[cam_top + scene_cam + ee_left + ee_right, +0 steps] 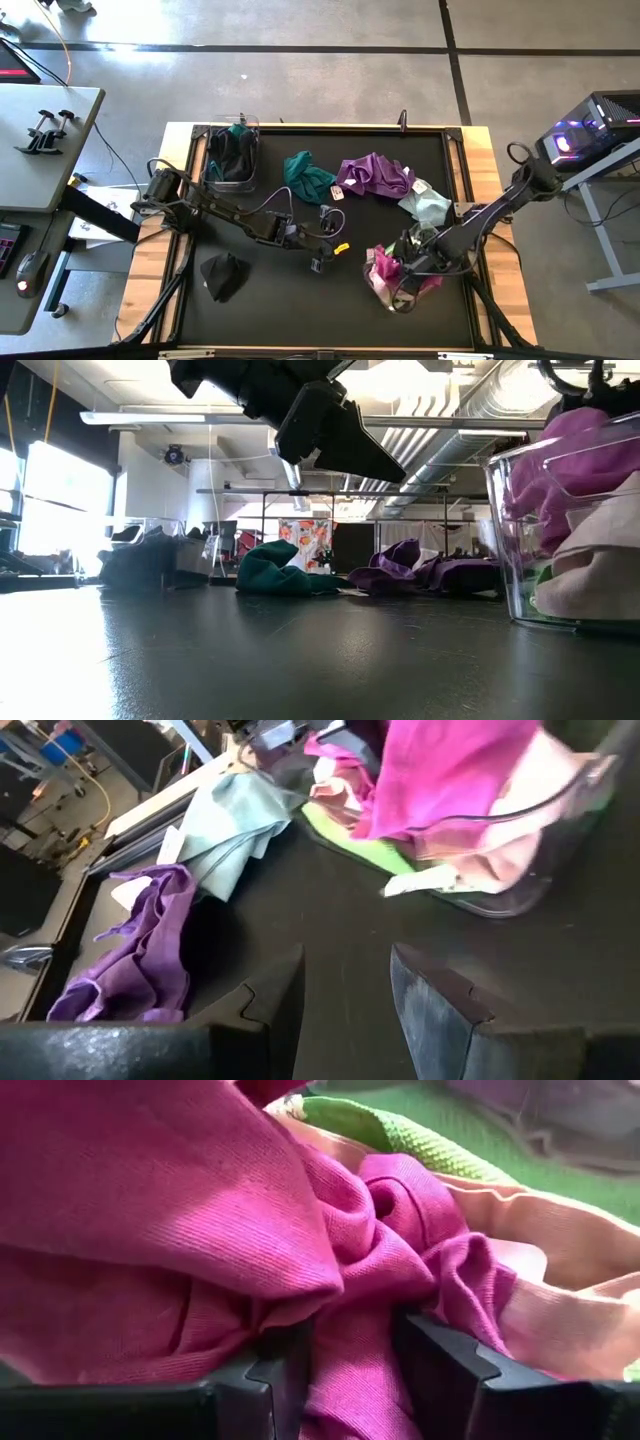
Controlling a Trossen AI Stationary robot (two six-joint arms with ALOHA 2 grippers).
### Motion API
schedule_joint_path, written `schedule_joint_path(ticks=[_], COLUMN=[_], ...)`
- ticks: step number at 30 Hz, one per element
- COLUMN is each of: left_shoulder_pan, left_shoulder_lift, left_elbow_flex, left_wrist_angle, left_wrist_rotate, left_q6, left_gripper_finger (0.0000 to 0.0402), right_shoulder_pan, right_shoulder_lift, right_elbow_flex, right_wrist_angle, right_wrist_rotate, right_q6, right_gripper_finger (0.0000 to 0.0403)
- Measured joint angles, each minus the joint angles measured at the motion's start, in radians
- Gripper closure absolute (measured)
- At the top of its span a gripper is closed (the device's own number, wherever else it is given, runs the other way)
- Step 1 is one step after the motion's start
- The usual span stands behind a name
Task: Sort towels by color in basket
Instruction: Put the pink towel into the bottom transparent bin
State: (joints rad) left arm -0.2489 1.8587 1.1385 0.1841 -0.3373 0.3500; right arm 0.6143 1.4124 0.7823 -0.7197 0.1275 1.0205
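The right gripper (345, 1370) sat inside the clear basket (400, 300) at the near right of the table (300, 310), its jaws clamped on a fold of the magenta towel (200, 1230). The left gripper (322, 258) hovered over the middle of the mat with its fingers (440, 1010) apart and nothing between them.

Risks from this position:
- The magenta cloth lay tangled with a pink towel (560, 1290) and a lime green towel (400, 1135). A lift could drag these neighbours out with it.
- The basket looked light and rigid. A snagged fold could tip it or slide it.
- The grip held only a fold, so the soft fabric could slip free.

Loose towels remained on the mat: a teal towel (307, 176) and a purple towel (375, 175) toward the far edge, a mint towel (428, 205) just beside the right arm, and a black towel (223, 274) near the left front. A second basket (230, 160) at the far left held dark cloths.

Materials: the towels were fine ribbed knit, limp and crumpled into irregular heaps. The near basket was smooth transparent plastic with a curved wall. The mat was matte black.
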Motion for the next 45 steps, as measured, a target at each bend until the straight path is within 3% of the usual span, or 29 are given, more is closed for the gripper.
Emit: schedule_joint_path(ticks=[6,11,13,16,23,26,32,38,41,45], left_shoulder_pan=[0.0,0.0,0.0,0.0,0.0,0.0,0.0,0.0,0.001,0.001], left_shoulder_lift=[0.0,0.0,0.0,0.0,0.0,0.0,0.0,0.0,0.0,0.0], left_elbow_flex=[0.0,0.0,0.0,0.0,0.0,0.0,0.0,0.0,0.0,0.0], left_wrist_angle=[0.0,-0.005,-0.003,-0.003,0.001,0.0,-0.004,-0.001,-0.001,-0.002], left_wrist_rotate=[0.001,0.001,0.001,0.001,0.001,0.001,0.002,0.002,0.002,0.002], left_q6=[0.001,-0.007,-0.007,-0.008,-0.008,-0.008,-0.007,-0.007,-0.007,-0.007], left_gripper_finger=[0.0266,0.0266,0.0266,0.0266,0.0266,0.0266,0.0266,0.0266,0.0266,0.0266], right_shoulder_pan=[-0.021,0.012,0.044,0.075,0.023,0.005,0.015,0.025,0.013,0.005], right_shoulder_lift=[0.001,0.0,-0.001,-0.001,0.0,0.0,0.0,-0.001,-0.002,0.001], right_elbow_flex=[0.204,0.432,0.484,0.506,0.339,0.253,0.076,-0.128,-0.128,-0.001], right_wrist_angle=[-0.258,-0.546,-0.574,-0.447,0.027,0.037,0.026,0.25,0.262,0.146], right_wrist_rotate=[0.003,0.038,0.126,0.241,0.215,0.194,0.152,0.115,0.109,0.1], right_q6=[-0.049,0.078,0.101,0.03,-0.192,-0.143,0.103,0.209,0.171,0.077], right_gripper_finger=[0.0259,0.0259,0.0259,0.0259,0.0259,0.0259,0.0259,0.0259,0.0259,0.0259])
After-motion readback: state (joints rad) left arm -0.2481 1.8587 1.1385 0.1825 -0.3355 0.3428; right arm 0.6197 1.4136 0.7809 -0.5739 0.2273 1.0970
